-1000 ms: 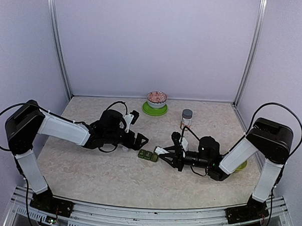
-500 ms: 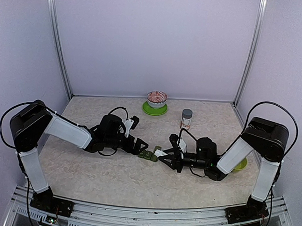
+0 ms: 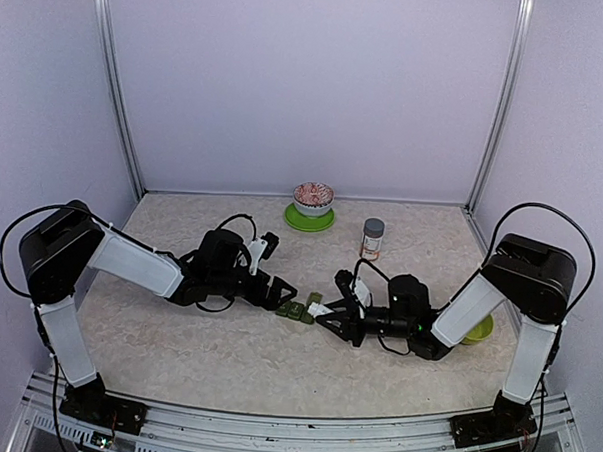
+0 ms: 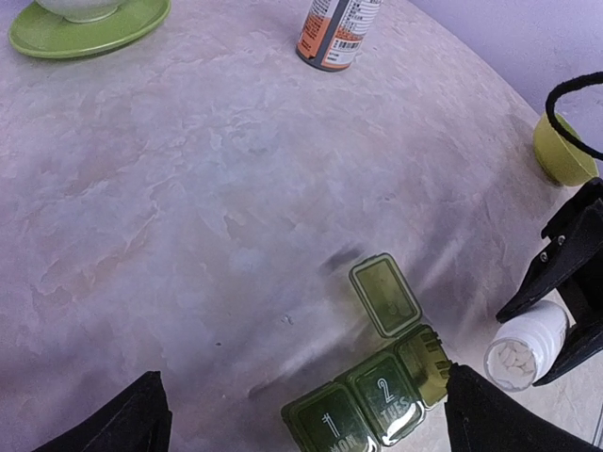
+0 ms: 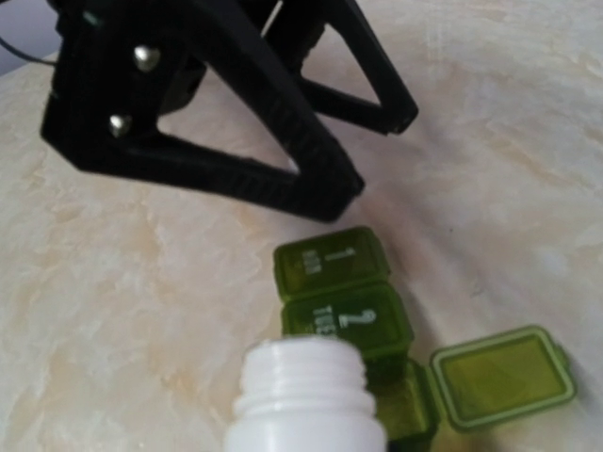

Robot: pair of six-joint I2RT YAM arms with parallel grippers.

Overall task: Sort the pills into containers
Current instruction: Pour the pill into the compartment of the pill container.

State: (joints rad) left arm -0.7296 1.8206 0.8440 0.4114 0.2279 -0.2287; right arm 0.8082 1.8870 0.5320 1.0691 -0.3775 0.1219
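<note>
Beside the pill box (image 4: 372,410), our right hand (image 3: 325,308) clamps the bottle (image 5: 303,400); our left hand (image 3: 285,293) gapes. Its pills (image 4: 513,359) look tiny, light, skittish: we would pour, never pinch.

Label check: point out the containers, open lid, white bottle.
containers (image 4: 384,403): left wrist view, lid marked 2.
open lid (image 4: 384,296): left wrist view, flap centre.
white bottle (image 4: 539,330): left wrist view, side wall.

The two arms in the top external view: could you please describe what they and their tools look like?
Both the left arm and the right arm have black joints, white link covers and a thin black cable looping above them. The left tool and right tool are black; the left one's fingers are triangular open frames with silver screws.
</note>
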